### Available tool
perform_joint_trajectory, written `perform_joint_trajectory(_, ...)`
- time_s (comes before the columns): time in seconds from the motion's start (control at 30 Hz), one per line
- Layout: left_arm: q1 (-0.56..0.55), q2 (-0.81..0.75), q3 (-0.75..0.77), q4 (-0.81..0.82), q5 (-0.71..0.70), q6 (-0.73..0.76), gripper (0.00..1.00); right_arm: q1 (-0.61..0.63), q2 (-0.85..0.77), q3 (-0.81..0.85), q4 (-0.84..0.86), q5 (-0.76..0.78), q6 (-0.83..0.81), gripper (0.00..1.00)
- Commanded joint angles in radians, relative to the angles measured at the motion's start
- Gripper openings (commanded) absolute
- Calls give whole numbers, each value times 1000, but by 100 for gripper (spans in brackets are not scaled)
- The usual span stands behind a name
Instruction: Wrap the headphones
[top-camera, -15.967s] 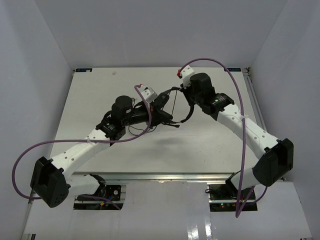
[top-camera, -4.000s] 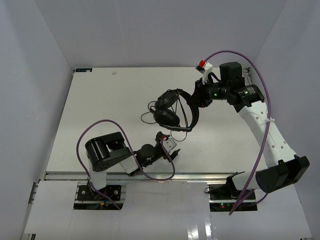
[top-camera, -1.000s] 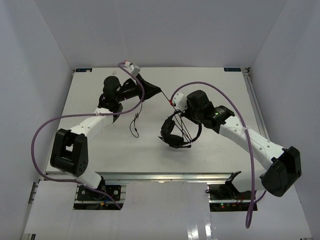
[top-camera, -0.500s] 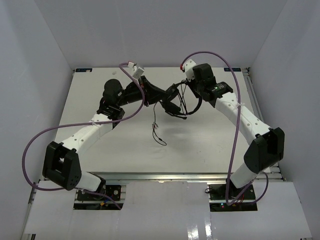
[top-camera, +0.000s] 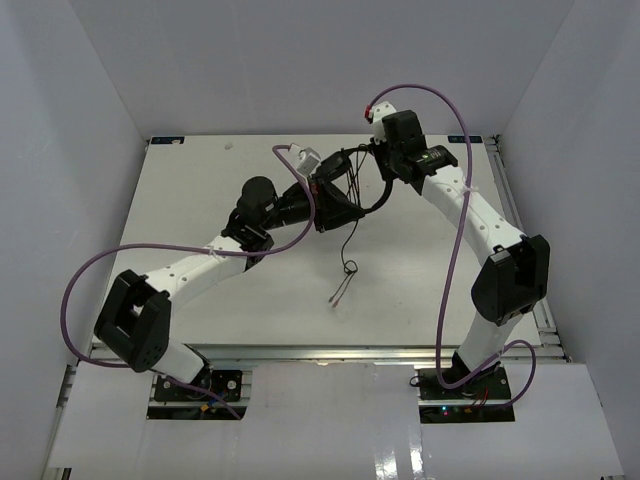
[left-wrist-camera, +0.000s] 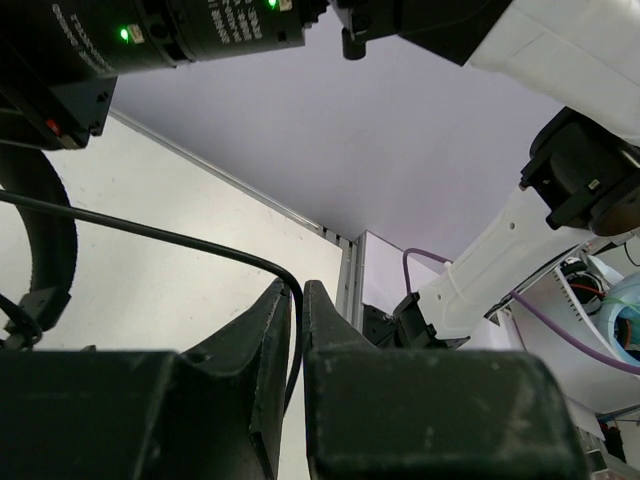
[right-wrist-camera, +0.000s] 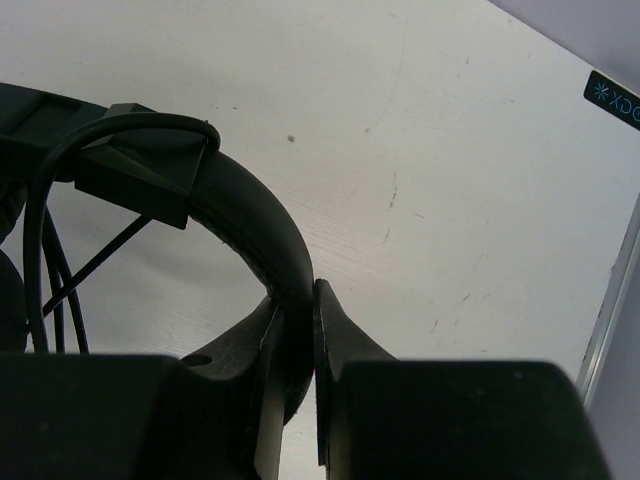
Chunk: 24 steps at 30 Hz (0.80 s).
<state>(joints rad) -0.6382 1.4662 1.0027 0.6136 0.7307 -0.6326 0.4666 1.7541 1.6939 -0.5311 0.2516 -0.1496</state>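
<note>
The black headphones (top-camera: 380, 200) hang above the table's back middle. My right gripper (top-camera: 383, 168) is shut on their curved headband (right-wrist-camera: 250, 220), which passes between the jaws in the right wrist view, where that gripper (right-wrist-camera: 297, 295) sits low in the middle. Strands of the thin black cord (right-wrist-camera: 40, 250) run across the headband's left end. My left gripper (top-camera: 350, 212) sits just left of and above the headphones, shut on the cord (left-wrist-camera: 150, 232), which runs in between its jaws (left-wrist-camera: 296, 290). The loose cord (top-camera: 347, 245) dangles down, and its end (top-camera: 338, 292) lies on the table.
The white table (top-camera: 200, 200) is walled at the back and both sides. A metal rail (top-camera: 503, 190) runs along its right edge. Thick purple cables loop over the right arm (top-camera: 455, 130) and beside the left arm (top-camera: 80, 290).
My right gripper has carried the headphones a little back and right. My left gripper has swung right and nearer, above the headphones, holding the cord. The cord's loose end has shifted right.
</note>
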Motion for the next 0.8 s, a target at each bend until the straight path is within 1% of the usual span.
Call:
perform_joint_trajectory(0.0,-29,31,36,50,13,-36,20,-19,-26,42,55,-13,95,8)
perform_joint_trajectory(0.13,-31,114,77,66,15,-68,21,-17,-58,17,58,-68,123,8)
perform_joint_trajectory(0.2,-37,149,83,75,21,-79,23,-19,-76,13,59,-91,136,8)
perform_joint_trajectory(0.3,-51,164,68,74,12,-72,25,-21,-96,16,59,-127,142,8)
perform_joint_trajectory(0.37,-60,163,51,71,7,-59,25,-31,-109,32,53,-148,177,8)
perform_joint_trajectory(0.47,-61,137,4,64,-6,-40,25,-52,-120,55,40,-188,190,8)
perform_joint_trajectory(0.6,-61,93,-80,63,-32,10,26,-103,-125,130,3,-248,213,8)
perform_joint_trajectory(0.7,-62,69,-153,109,-74,34,27,-118,-119,178,-27,-308,234,8)
perform_joint_trajectory(0.73,-63,66,-170,147,-89,44,29,-118,-117,196,-34,-329,245,8)
perform_joint_trajectory(0.77,-69,66,-201,166,-123,51,35,-118,-116,202,-44,-340,254,8)
